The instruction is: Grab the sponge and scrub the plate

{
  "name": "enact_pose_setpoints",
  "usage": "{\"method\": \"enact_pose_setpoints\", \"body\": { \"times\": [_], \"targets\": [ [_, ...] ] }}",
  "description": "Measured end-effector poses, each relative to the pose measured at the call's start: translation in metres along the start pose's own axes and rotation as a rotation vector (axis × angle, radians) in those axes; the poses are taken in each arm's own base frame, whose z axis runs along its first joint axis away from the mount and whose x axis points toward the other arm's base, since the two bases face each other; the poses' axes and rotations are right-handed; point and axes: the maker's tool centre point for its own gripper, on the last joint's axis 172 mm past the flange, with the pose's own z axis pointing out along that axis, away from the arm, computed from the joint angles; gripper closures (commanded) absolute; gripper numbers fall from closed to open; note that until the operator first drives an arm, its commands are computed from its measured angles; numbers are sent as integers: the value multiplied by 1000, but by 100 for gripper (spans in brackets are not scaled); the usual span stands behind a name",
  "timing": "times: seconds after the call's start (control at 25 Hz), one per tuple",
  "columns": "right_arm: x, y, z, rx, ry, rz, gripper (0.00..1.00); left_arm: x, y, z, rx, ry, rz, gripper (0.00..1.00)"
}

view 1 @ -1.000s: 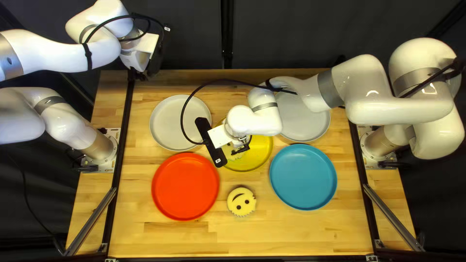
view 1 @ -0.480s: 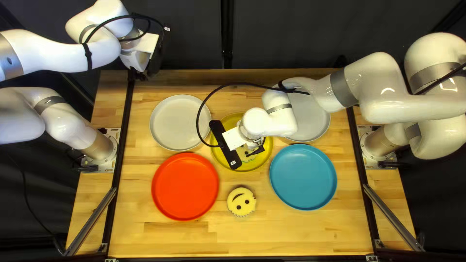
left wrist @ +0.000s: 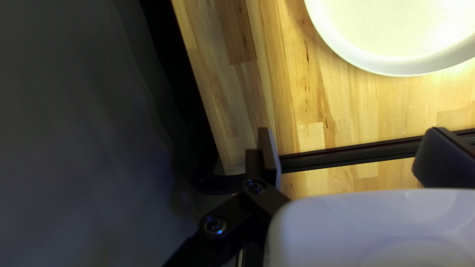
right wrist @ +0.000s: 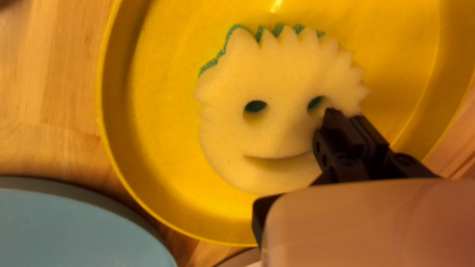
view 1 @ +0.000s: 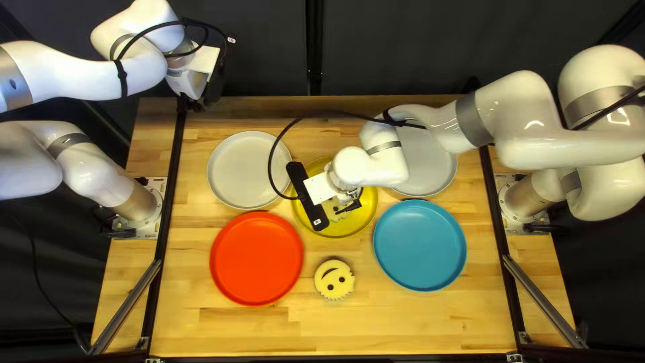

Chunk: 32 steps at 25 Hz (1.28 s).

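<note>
In the top left view the right gripper reaches down over the yellow plate, partly covering the sponge. The right wrist view has the pale smiling sponge, green along its far edge, lying face up in the yellow plate. There the right gripper is drawn together on the sponge's side near one eye; the contact is partly hidden. My left gripper is raised over the table's far left corner. Its fingers stand wide apart, holding nothing, in the left wrist view.
A second smiling sponge lies on the bare wood between the red plate and blue plate. Two grey plates flank the yellow one, the second partly beneath my right arm.
The right gripper and sponge have shifted toward the right of the top left view, then slightly back left, within the yellow plate. My left arm has stayed still.
</note>
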Motion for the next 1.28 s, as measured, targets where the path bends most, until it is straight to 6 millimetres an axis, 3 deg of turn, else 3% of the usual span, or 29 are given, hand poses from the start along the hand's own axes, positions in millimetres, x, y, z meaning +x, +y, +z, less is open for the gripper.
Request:
{"method": "enact_pose_setpoints", "body": {
  "times": [0.16,0.32,0.64,0.92,1.04,1.28],
  "targets": [
    [6,13,2,3,4,9,100,0,0,0,0,0,0,0],
    [0,13,7,11,-8,-5,100,0,0,0,0,0,0,0],
    [-44,-7,8,31,-42,-29,100,0,0,0,0,0,0,0],
    [-80,-14,-5,31,-70,-14,100,0,0,0,0,0,0,0],
    [-75,-10,-6,29,-68,-10,100,0,0,0,0,0,0,0],
    [-40,8,-1,20,-43,-22,100,0,0,0,0,0,0,0]
  ]
}}
